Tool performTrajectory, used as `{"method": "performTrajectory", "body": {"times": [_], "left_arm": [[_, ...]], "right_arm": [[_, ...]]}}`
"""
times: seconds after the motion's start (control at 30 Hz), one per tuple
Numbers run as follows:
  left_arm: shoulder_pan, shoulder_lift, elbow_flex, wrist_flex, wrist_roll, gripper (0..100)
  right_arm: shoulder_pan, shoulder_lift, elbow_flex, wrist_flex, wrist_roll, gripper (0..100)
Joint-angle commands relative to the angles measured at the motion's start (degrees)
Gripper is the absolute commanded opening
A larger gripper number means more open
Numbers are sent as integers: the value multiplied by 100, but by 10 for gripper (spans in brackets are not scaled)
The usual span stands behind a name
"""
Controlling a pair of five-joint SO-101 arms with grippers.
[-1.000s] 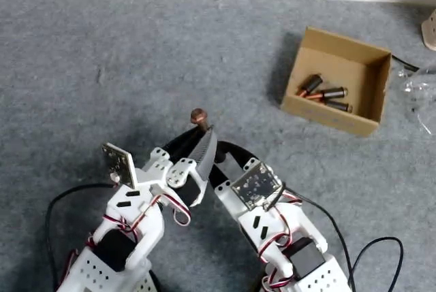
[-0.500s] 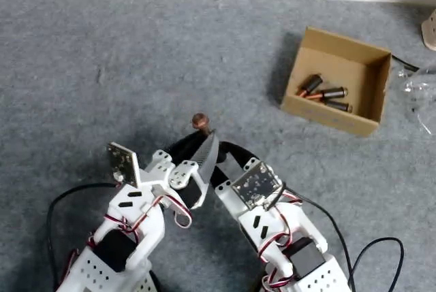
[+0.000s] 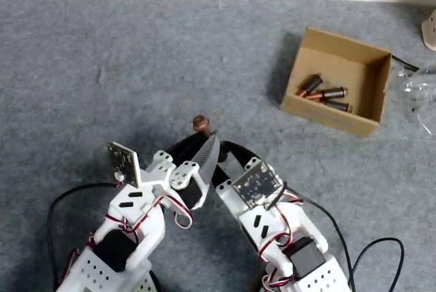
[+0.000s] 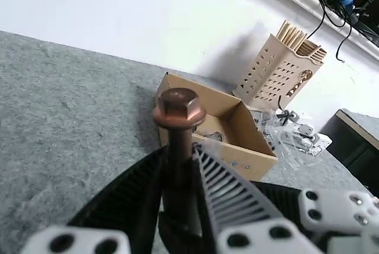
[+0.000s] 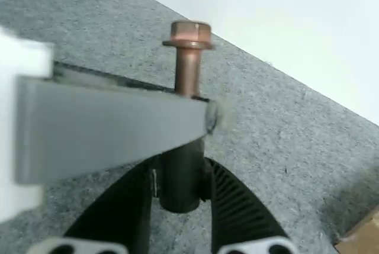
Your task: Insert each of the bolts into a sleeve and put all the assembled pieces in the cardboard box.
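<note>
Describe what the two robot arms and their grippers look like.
The left arm and right arm are white plastic shells with black motors, looped red-and-white wires and black cables. Each carries a small circuit board. The left gripper and right gripper have black, curved, ribbed fingers, except for one grey ribbed finger on the left gripper.

A copper-coloured bolt (image 4: 179,107) with a flanged hex head stands upright, head on top, its shank clamped between the fingers of the left gripper (image 4: 177,162). The lower part of the shank sits inside a dark cylindrical sleeve (image 5: 182,178), also upright and pinched by the right gripper (image 5: 182,192). Well apart, farther back and to the right, an open cardboard box (image 3: 330,120) rests flat. It holds three assembled pieces (image 3: 327,94), dark sleeves with copper ends, lying close together.
</note>
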Motion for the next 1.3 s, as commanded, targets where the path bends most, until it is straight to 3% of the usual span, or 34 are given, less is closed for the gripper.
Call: {"method": "performTrajectory", "body": {"times": [0.0, 0.2, 0.47, 0.8, 0.9, 1.07, 1.13, 1.27], "left_arm": [[66, -48, 101, 9, 0, 10], [48, -48, 101, 44, -9, 44], [101, -48, 101, 229, -484, 365], [22, -92, 101, 185, -484, 375], [-945, -92, -48, -9, -475, 375], [-3327, -84, -268, -818, 563, 375], [-3732, -75, -356, -738, 905, 375], [-4057, -75, -303, -431, 923, 375]], "right_arm": [[215, -92, -295, -40, 62, 8], [224, -92, -295, -40, 70, 8], [224, -92, -286, -40, 70, 8], [233, -92, -286, -40, 88, 8], [347, -92, -277, -40, 97, 8], [998, -92, -268, -251, 70, 8], [1156, -92, -66, -488, 70, 8], [1402, -92, 479, -1358, 70, 8]]}}
